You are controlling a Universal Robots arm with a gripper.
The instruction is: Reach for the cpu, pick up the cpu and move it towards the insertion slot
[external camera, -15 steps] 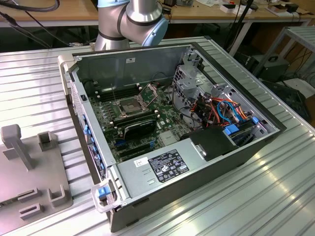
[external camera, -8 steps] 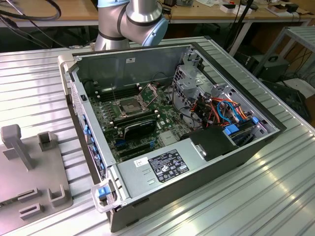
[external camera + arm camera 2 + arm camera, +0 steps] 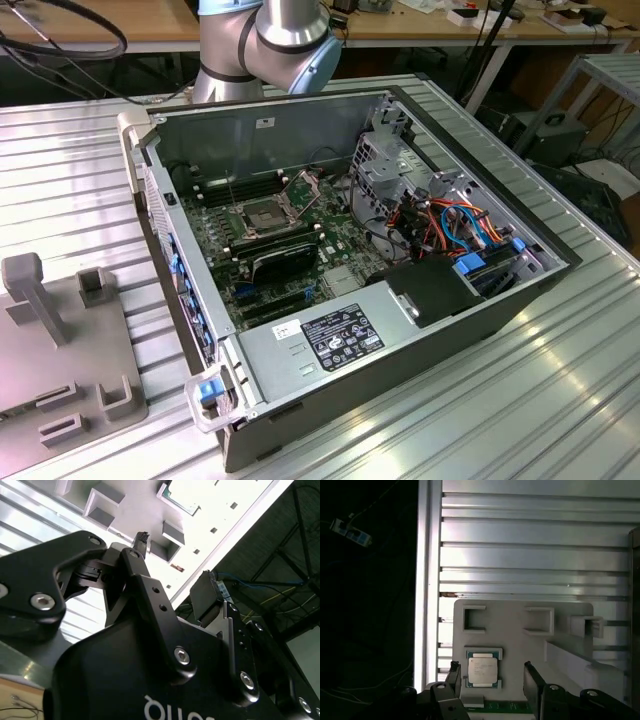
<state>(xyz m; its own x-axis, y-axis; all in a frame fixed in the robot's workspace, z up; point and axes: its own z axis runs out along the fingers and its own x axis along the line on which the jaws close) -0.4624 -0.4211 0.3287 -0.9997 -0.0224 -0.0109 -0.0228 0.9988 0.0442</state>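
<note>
- Gripper (image 3: 492,679) fingers stand wide apart in the first wrist view, holding nothing.
- The cpu (image 3: 482,670) lies flat in a square holder on the grey fixture plate (image 3: 520,612), between the two fingertips (image 3: 454,674) and touching neither.
- The insertion slot (image 3: 262,215), a metal frame around a dark centre, sits on the motherboard inside the open computer case (image 3: 480,300), left of centre in the exterior view.
- The arm (image 3: 265,40) stands at that view's upper middle.

Silver-grey arm (image 3: 285,45) with pale blue joint cap (image 3: 228,6), matte black hand (image 3: 173,566), silver hex screws (image 3: 182,655), white lettering (image 3: 170,710)
</note>
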